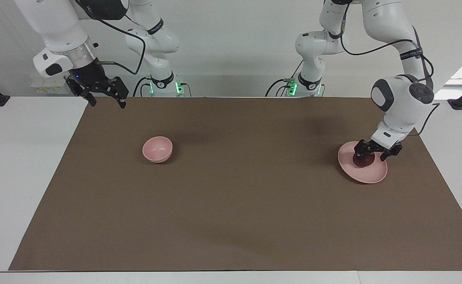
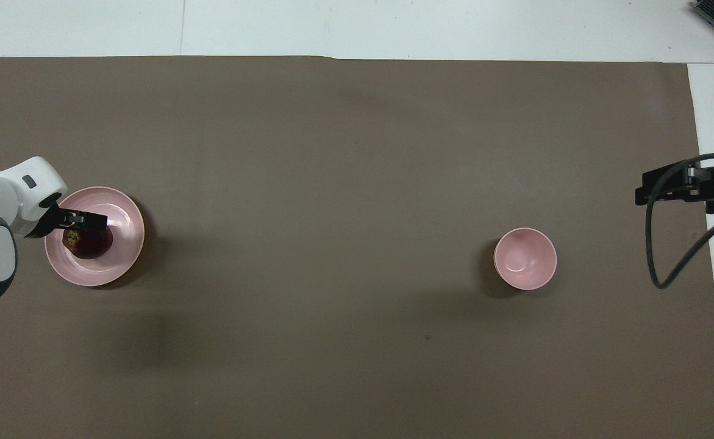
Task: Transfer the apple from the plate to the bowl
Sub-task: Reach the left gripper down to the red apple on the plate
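Nearest the robots, the right hand [image 1: 103, 99] waits open above the brown mat's [image 1: 238, 189] side edge. Farther out, the left hand [image 1: 371, 154] straddles the apple [image 1: 363, 160] on the plate [image 1: 369, 173], fingers spread, not clenched. Well apart sits the bowl [image 1: 157, 149], toward the right arm's end of the bench.

Left end effector [image 1: 370, 154] down over the apple [image 1: 363, 161] on the plate [image 1: 363, 169], fingers spread either side. Bowl [image 1: 157, 149] well apart, toward the right arm's end. Right end effector [image 1: 106, 100] waits, spread, above the brown mat's [image 1: 238, 205] edge.
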Robot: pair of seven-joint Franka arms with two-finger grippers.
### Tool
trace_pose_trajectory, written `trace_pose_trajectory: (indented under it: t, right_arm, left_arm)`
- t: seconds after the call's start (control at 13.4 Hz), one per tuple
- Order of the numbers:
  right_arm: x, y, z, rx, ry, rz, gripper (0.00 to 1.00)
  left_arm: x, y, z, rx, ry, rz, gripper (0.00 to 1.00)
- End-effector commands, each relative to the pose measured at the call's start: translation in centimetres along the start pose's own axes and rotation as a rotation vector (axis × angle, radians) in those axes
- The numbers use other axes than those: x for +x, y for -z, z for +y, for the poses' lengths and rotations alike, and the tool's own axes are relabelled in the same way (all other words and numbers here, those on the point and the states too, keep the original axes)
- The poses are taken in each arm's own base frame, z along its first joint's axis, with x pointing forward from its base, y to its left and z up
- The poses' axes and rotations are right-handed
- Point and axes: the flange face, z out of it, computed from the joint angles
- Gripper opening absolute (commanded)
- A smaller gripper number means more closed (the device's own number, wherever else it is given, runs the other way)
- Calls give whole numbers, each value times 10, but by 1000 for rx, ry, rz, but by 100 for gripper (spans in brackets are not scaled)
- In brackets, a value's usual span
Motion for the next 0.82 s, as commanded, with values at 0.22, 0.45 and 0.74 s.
trace_pose_trajectory:
  t: [0.22, 0.45, 0.74]
  right_arm:
    - [-5, 3, 2, 17, 19, 2, 100]
    - [-5, 3, 2, 17, 19, 2, 100]
    - [-5, 3, 2, 17, 19, 2, 100]
  left_arm:
    - [-18, 3, -8, -5, 16, 37, 59]
    - [-40, -3, -14, -14, 36, 9, 29]
    - [-35, -1, -9, -9, 25, 24, 0]
